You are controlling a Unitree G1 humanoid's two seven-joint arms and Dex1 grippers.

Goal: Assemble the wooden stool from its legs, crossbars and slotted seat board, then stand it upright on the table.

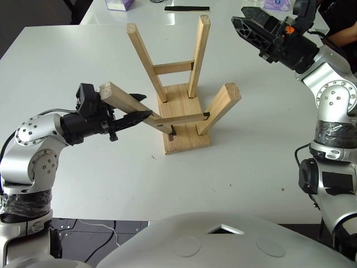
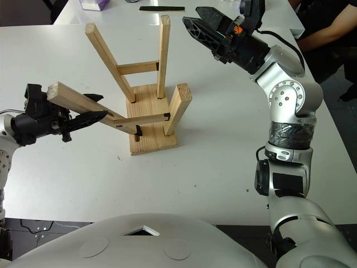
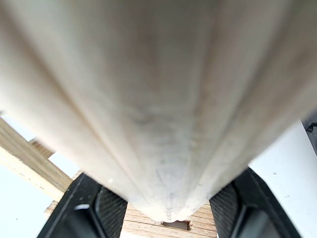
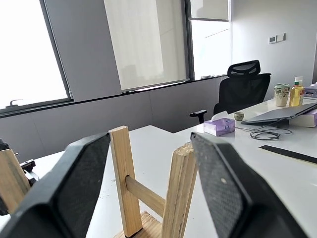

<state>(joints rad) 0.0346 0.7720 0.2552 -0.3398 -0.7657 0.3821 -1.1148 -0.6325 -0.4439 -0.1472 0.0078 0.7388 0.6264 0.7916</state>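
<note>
The wooden stool lies upside down on its seat board (image 1: 188, 140) in the middle of the white table (image 1: 67, 61), its legs pointing up. Two tall back legs (image 1: 199, 53) are joined by a crossbar (image 1: 173, 68). A second crossbar (image 1: 181, 118) links the short front right leg (image 1: 220, 107) to the slanted front left leg (image 1: 120, 97). My left gripper (image 1: 146, 106) is shut on that slanted leg, with black fingers (image 3: 99, 208) on both sides of it. My right gripper (image 1: 248, 25) hangs open above the table's back right, beyond the back legs (image 4: 124, 183).
At the table's far edge lie a black strip (image 1: 187, 8) and two purple tissue boxes (image 1: 120, 4), (image 1: 276, 4). Bare tabletop stretches in front of and to both sides of the stool. An office chair (image 4: 242, 91) stands farther back in the room.
</note>
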